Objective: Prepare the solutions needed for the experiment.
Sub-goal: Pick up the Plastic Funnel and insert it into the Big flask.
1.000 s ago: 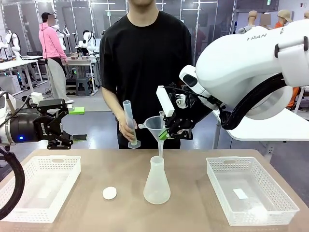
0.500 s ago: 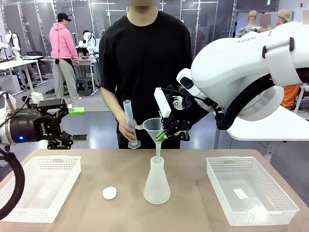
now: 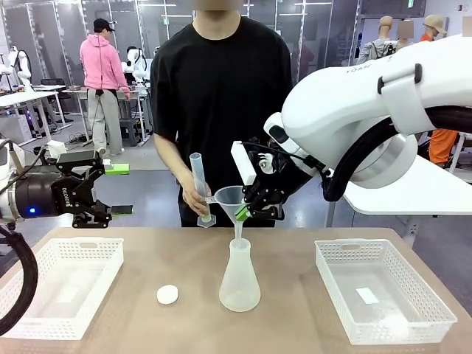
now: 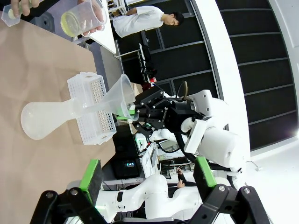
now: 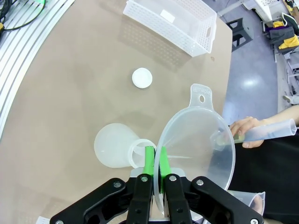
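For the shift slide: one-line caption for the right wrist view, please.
Right end effector grips a funnel by its rim over the flask; a person's hand holds a cylinder nearby.

Solutions (image 4: 71,22): shallow pale yellow-green layer in beaker (image 4: 91,11).

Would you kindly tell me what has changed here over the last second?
The right gripper, shut on the funnel, carried it left and slightly down; its stem is now at the mouth of the flask. The left gripper stayed open and still; the hand with the cylinder, flask and cap did not move.
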Motion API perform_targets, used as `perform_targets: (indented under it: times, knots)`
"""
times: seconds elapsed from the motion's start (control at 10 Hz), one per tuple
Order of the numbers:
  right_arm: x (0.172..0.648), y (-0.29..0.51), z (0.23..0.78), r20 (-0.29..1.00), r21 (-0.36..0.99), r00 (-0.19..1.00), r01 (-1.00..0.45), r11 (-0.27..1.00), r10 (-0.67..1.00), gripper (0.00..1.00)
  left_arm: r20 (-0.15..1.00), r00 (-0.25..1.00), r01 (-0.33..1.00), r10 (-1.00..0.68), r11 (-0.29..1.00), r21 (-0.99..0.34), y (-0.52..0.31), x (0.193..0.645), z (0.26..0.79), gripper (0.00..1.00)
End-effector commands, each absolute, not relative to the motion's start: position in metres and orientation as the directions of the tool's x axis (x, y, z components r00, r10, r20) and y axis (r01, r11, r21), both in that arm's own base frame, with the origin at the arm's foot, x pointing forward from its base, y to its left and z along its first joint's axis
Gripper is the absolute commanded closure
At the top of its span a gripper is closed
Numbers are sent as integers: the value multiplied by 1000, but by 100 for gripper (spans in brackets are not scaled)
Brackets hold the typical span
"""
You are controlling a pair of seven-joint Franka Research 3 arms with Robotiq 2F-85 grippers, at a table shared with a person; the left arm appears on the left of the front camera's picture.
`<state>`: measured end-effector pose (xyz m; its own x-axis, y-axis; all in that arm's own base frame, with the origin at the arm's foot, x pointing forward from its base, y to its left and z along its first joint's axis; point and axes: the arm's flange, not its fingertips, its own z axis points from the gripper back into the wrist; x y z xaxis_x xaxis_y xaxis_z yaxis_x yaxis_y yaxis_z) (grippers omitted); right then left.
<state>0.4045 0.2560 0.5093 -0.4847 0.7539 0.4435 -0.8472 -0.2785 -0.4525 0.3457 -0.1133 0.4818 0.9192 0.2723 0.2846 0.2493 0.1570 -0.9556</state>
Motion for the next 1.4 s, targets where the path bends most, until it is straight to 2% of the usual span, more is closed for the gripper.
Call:
perform_targets:
  times: [0.0, 0.6, 0.9, 1.3]
  knots:
    - [414, 258, 500, 449, -469, -506, -835, -287, 737, 96, 276, 918, 249, 285, 130, -960, -117, 343, 481, 0]
    - [415, 255, 482, 459, -455, -492, -845, -280, 740, 96, 276, 918, 249, 285, 130, -960, -117, 343, 481, 0]
    - [416, 252, 480, 462, -464, -500, -840, -281, 732, 67, 276, 918, 249, 285, 130, -960, -117, 343, 481, 0]
    - [415, 254, 488, 459, -437, -480, -855, -280, 748, 66, 276, 918, 249, 285, 130, -960, -117, 343, 481, 0]
